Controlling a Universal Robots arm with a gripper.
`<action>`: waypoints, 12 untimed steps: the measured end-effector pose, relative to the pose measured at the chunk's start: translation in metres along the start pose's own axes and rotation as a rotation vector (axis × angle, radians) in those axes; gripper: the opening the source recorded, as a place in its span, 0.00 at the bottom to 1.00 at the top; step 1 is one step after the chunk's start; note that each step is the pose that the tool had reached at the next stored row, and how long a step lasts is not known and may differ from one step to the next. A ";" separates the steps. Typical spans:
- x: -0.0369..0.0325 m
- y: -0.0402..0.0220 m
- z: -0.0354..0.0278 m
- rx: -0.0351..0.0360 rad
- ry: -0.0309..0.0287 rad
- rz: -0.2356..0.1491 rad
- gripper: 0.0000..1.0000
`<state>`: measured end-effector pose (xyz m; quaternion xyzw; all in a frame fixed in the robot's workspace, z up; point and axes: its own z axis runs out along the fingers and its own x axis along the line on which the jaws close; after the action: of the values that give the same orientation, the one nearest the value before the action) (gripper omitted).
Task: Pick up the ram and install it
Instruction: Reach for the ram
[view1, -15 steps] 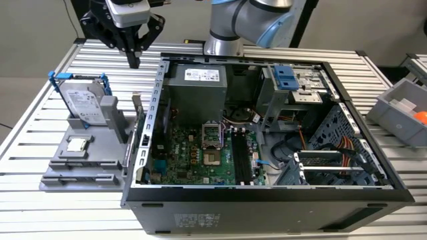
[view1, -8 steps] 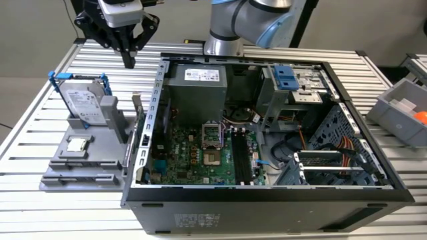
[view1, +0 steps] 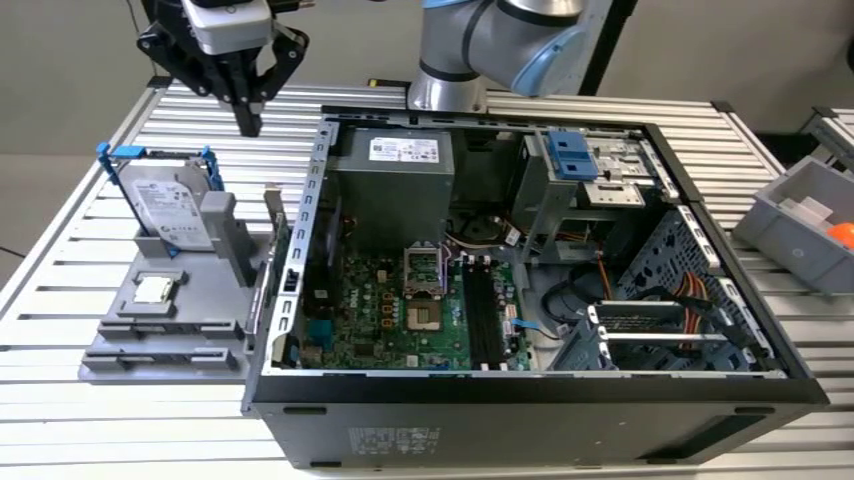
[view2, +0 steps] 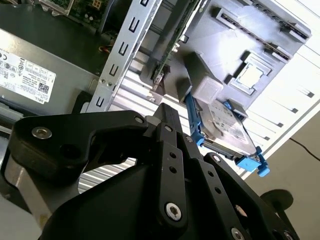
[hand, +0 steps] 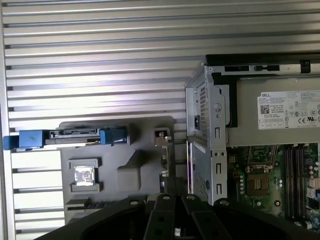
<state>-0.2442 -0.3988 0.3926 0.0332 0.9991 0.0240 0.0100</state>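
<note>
The ram (view1: 275, 222) sits in the long, low slotted holders at the front of the grey fixture (view1: 160, 330). In the second wrist view an expansion card's green edge (view2: 161, 75) shows beside the case wall; in the first wrist view it is a thin strip (hand: 164, 167). My gripper (view1: 250, 118) hangs high above the table behind the fixture, fingers pointing down and shut on nothing. The black fingers (view2: 170, 131) lie together. The long black memory slots (view1: 483, 315) lie on the green motherboard inside the case.
A silver hard drive in a blue frame (view1: 167, 205) stands at the back of the fixture, and a processor chip (view1: 155, 290) lies in a pocket in front of it. A grey bin (view1: 807, 225) sits at the exterior view's right. The table is slatted metal (view1: 80, 430).
</note>
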 end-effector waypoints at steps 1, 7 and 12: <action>0.0009 -0.0001 0.0000 0.0000 0.0000 0.000 0.00; 0.0063 -0.0004 -0.0001 0.0000 0.0000 0.000 0.00; 0.0110 -0.0007 -0.0002 0.0000 0.0000 0.000 0.00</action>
<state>-0.2553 -0.3988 0.3926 0.0332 0.9991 0.0240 0.0100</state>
